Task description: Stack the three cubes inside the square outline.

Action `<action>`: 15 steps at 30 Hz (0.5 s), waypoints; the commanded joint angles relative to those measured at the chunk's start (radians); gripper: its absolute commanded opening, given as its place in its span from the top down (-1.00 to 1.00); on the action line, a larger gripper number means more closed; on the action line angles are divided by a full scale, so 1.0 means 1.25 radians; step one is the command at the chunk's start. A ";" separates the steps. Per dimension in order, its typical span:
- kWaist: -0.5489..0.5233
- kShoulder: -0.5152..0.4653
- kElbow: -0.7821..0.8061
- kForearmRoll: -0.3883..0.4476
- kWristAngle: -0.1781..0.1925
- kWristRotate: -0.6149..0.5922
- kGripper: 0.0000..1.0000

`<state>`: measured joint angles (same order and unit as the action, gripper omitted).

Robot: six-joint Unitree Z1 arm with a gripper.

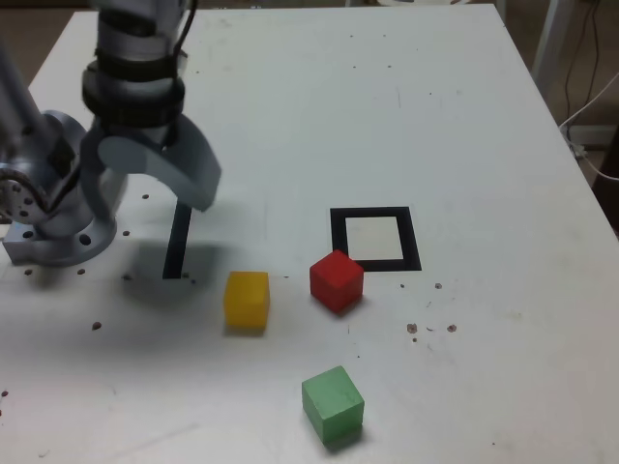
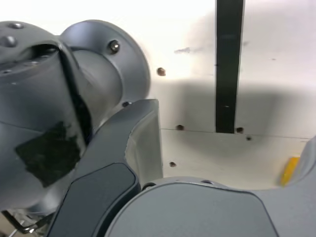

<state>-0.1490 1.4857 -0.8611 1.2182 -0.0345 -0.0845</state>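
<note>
**Three cubes loose on the desk, pincer empty and off to the side**

None of the cubes is stacked. In the exterior view the red cube point(image 1: 337, 280) sits just beside the near-left corner of the square outline point(image 1: 338, 237), apparently touching or slightly overlapping the tape, though the angle makes that hard to settle. The yellow cube point(image 1: 247, 300) lies to the exterior view's left of it, and the green cube point(image 1: 333, 402) lies nearer the camera, well apart from the outline. The white centre of the outline is bare.

The pincer point(image 1: 145, 188) hangs above the desk point(image 1: 464, 116) at the exterior view's left, over the top of a straight black strip point(image 1: 177, 242). Its jaws stand apart and hold nothing.

Risks, as I judge them: the red cube is turned at an angle to the outline, so a grasp not lined up with its faces could twist or push it across the tape. The outline is only a little wider than a cube, so an off-centre first placement would leave the stack straddling the frame. A hard release on the upper cubes could topple the pile.

The exterior view alone shows the outline and all three cubes. The wrist view is mostly filled by the arm's own grey body; it shows the black strip point(image 2: 228, 64) close up, small holes in the desk, and only a sliver of the yellow cube point(image 2: 290, 170).
</note>
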 commanded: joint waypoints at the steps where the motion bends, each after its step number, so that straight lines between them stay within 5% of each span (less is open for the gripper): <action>1: -0.009 0.011 -0.015 -0.001 0.008 0.001 -1.00; 15: -0.107 0.091 -0.194 0.038 0.038 0.043 -1.00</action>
<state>-0.2748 1.5925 -1.0867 1.2592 0.0070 -0.0403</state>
